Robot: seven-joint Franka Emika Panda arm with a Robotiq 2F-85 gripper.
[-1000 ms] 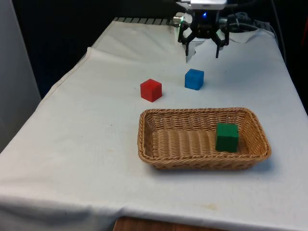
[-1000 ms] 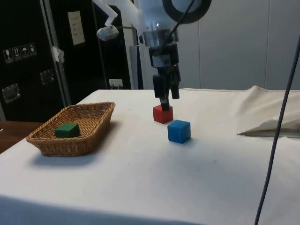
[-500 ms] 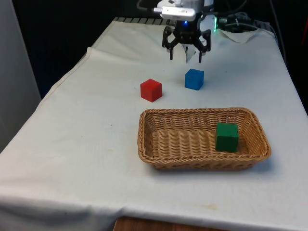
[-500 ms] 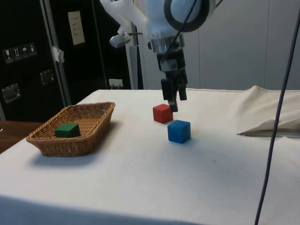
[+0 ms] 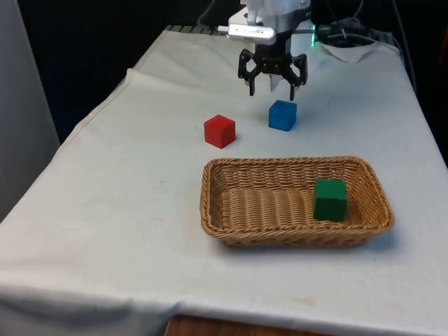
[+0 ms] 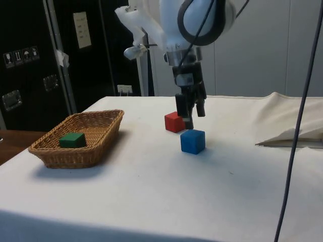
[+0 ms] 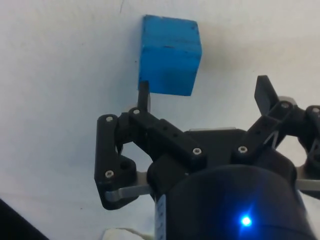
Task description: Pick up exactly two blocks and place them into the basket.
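A blue block (image 5: pixel 282 115) sits on the white cloth, with a red block (image 5: pixel 219 131) to the front view's left of it. My gripper (image 5: pixel 271 91) hangs open and empty just above the blue block, slightly on its far side. From the side, the gripper (image 6: pixel 194 117) hovers over the blue block (image 6: pixel 193 141), and the red block (image 6: pixel 174 122) lies just behind. In the wrist view the blue block (image 7: pixel 170 55) lies ahead of the gripper (image 7: pixel 202 87), offset toward one finger. A wicker basket (image 5: pixel 280 163) holds a green block (image 5: pixel 330 199); the basket (image 6: pixel 96 132) and green block (image 6: pixel 71 139) also show from the side.
A rumpled fold of cloth (image 5: pixel 353 49) lies at the table's far end near the robot, also visible as the fold of cloth (image 6: pixel 295 136) from the side. A dark cable (image 6: pixel 299 126) hangs in front of the side camera. The basket stands between the blocks and the table's near edge.
The gripper has swung towards the front view's left, then come nearer and lower over the blue block. The blocks and basket have not moved.
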